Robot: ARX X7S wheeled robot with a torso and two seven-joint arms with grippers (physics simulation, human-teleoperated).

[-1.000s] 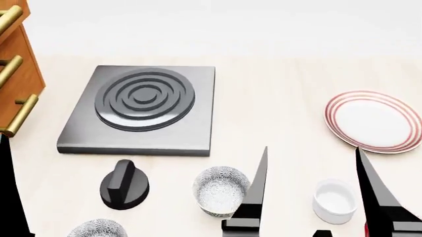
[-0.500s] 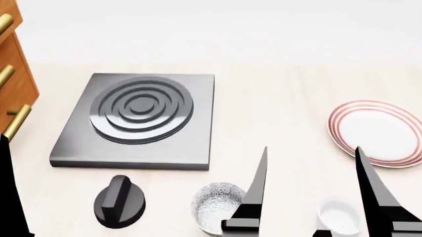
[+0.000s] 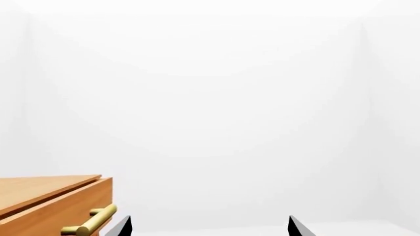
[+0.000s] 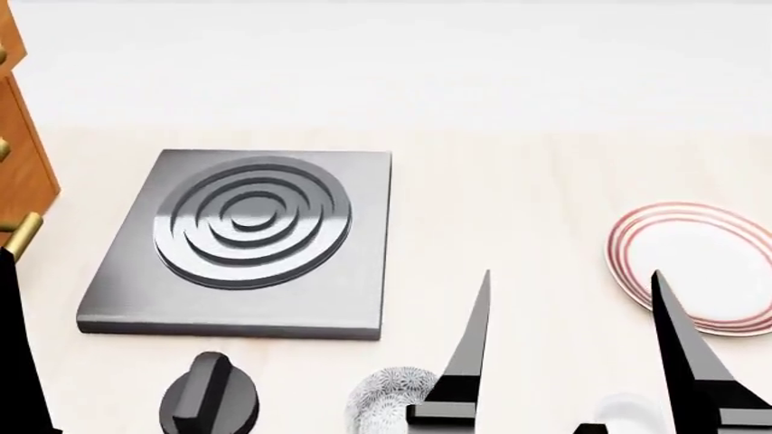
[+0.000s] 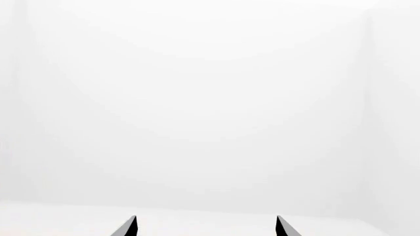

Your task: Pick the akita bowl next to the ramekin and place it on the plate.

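**Both tools spread above the desk edge**

The pale desk (image 4: 507,181) carries a grey hob slab (image 4: 241,244) with raised rings; a wooden cabinet (image 4: 18,154) stands at far left; the plate (image 4: 700,262) lies at right, well apart; a black knob (image 4: 208,402) sits below the hob; the akita bowl (image 4: 389,396) shows just beside the right tool (image 4: 567,362), whose prongs stand released; the left tool (image 3: 206,227) is likewise released, empty; the ramekin (image 4: 627,409) peeks between the right prongs.
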